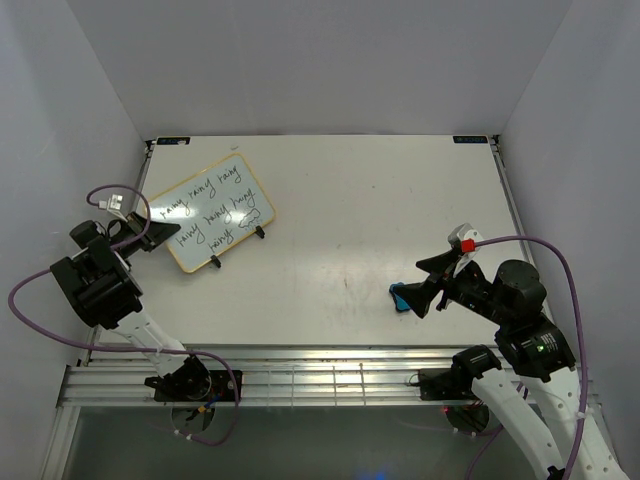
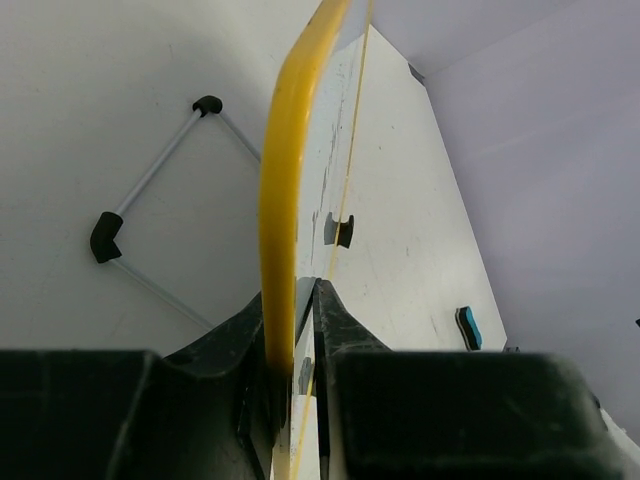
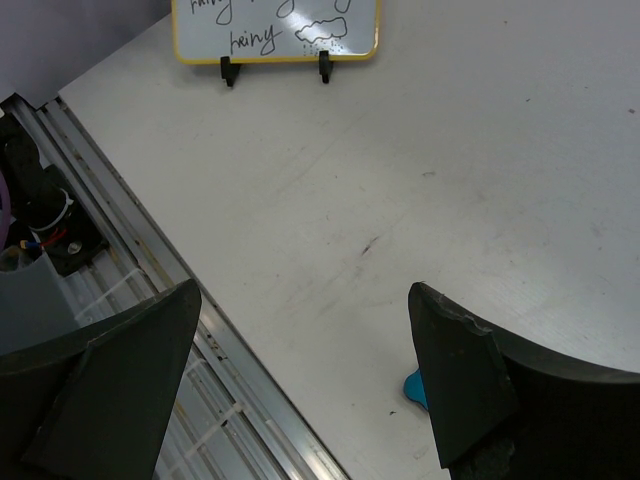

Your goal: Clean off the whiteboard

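In the right wrist view the small rectangular whiteboard with rounded corners and a thin yellow rim (image 3: 275, 35) is cut off by the top of the picture. Only its lowest row of black handwriting, the bottoms of the row above and a little cloud drawing (image 3: 322, 30) show there. From above, the whiteboard (image 1: 212, 213) stands at the far left of the white tabletop (image 1: 380, 200), turned at an angle, with rows of black words too small to read surely. The left wrist view sees it edge-on, so its face is nearly hidden behind the yellow rim (image 2: 280, 200).

The left gripper (image 1: 163, 238) is clenched on the middle of the board's left short edge, its black fingers (image 2: 340, 325) pressing the rim from both sides. Behind the board lies a thin silver wire stand with black corner caps (image 2: 150, 205), and two black feet (image 3: 229, 70) hold the lower edge.

A small blue eraser (image 1: 400, 298) lies on the table well apart from the board. It sits just beside the right gripper (image 1: 432, 285), whose finger hides most of it in the wrist view (image 3: 413, 386). The right gripper's fingers (image 3: 460, 370) are spread wide, holding nothing.
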Tool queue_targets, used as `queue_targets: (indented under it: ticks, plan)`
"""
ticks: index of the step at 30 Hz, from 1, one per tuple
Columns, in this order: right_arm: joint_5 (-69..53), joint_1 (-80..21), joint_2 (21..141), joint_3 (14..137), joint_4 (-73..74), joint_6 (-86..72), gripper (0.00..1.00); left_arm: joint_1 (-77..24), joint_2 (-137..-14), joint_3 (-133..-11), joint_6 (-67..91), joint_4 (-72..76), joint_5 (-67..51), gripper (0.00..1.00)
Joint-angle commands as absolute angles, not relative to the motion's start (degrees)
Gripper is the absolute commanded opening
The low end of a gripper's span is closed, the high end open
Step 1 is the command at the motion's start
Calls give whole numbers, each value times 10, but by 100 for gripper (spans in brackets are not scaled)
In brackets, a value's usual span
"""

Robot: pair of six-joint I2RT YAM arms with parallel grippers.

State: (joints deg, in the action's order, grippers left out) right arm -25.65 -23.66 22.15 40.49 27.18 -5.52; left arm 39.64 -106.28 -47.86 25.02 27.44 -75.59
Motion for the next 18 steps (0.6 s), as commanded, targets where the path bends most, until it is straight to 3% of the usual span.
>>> queue_targets:
  ticks: [1, 18]
  plan:
    - [-257, -238, 214, 411, 256, -47, 90, 399, -1019, -494, 229, 287, -710, 0]
    - [-260, -239, 204, 406, 252, -50, 90, 371, -941, -519, 350, 430, -700, 0]
